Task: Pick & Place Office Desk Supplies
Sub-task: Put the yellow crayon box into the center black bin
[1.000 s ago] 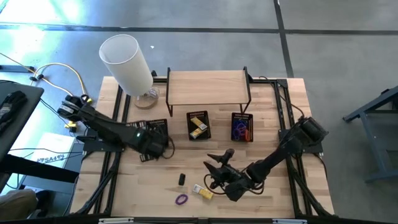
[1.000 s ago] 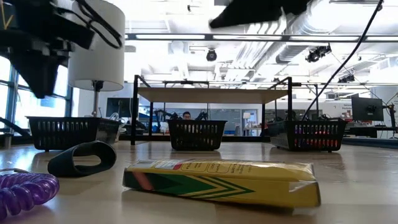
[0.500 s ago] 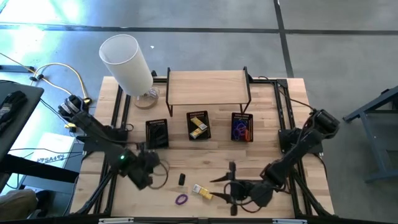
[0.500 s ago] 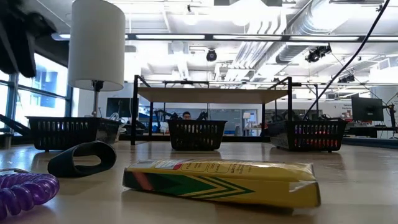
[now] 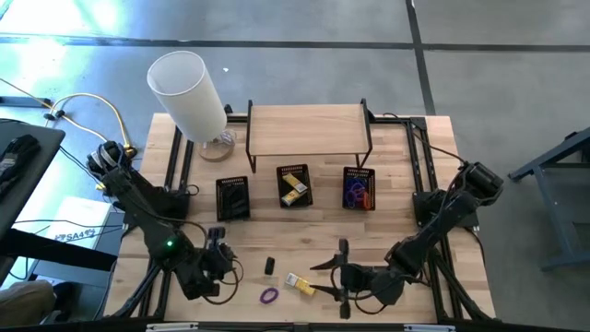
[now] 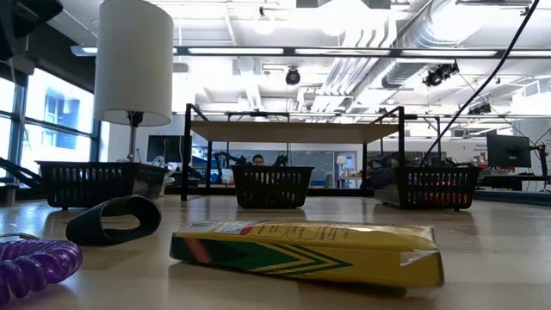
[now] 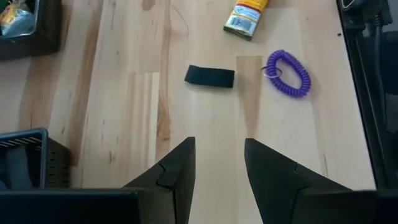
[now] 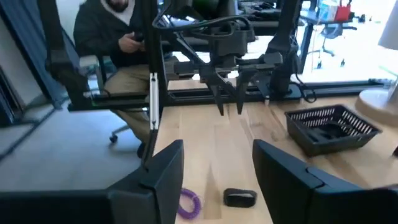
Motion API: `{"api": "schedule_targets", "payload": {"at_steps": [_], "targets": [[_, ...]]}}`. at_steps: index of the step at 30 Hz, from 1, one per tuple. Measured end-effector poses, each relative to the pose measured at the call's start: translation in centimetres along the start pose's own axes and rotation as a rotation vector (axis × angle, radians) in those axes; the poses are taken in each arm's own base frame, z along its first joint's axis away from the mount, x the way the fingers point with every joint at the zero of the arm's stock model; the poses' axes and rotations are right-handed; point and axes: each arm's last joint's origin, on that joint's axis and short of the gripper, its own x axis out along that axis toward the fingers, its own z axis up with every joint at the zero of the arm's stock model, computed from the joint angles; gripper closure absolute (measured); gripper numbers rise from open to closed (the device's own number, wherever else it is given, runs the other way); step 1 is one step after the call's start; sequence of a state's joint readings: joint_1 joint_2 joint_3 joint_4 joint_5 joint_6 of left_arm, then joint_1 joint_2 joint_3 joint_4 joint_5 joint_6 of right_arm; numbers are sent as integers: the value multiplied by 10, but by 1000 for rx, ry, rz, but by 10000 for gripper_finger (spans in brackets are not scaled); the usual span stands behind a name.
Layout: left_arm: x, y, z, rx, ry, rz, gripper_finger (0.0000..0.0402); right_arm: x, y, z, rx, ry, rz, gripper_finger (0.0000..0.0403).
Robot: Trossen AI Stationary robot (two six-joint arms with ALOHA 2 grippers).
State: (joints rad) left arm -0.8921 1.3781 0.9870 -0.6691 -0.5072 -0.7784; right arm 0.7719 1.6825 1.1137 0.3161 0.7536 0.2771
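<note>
Overhead, the wooden table (image 5: 396, 175) filled the middle of the frame, and both dark arms sat low at its near edge. The left gripper (image 5: 221, 261), at lower left, had its fingers spread with nothing between them. The right gripper (image 5: 339, 277), at lower centre right, was also spread and empty. Between them lay a black band (image 5: 269, 266), a purple coiled band (image 5: 268, 296) near the bottom edge, and a yellow box (image 5: 300, 284) just beside the right gripper. Three small black baskets (image 5: 294, 186) stood in a row at mid-frame, below a wooden shelf (image 5: 309, 129). A tall white cylinder (image 5: 187, 92) stood at upper left.
</note>
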Motion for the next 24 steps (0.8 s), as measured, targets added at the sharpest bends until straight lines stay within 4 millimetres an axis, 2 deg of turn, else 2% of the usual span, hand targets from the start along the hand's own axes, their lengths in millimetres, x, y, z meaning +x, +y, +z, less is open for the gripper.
{"api": "schedule_targets", "payload": {"at_steps": [4,11,15,18,24], "targets": [[-2,-3,-2,-5,-4,-14,271,0,1,0,89,5,20,184],[-3,-6,-2,-10,-18,-35,271,0,5,0,244,48,142,65],[-3,-7,0,-8,-33,-44,271,-4,10,-2,284,89,218,17],[-2,-8,1,7,-67,-17,271,-8,18,-9,275,115,246,6],[8,-10,0,36,-87,33,271,-15,31,-30,157,162,223,23]]}}
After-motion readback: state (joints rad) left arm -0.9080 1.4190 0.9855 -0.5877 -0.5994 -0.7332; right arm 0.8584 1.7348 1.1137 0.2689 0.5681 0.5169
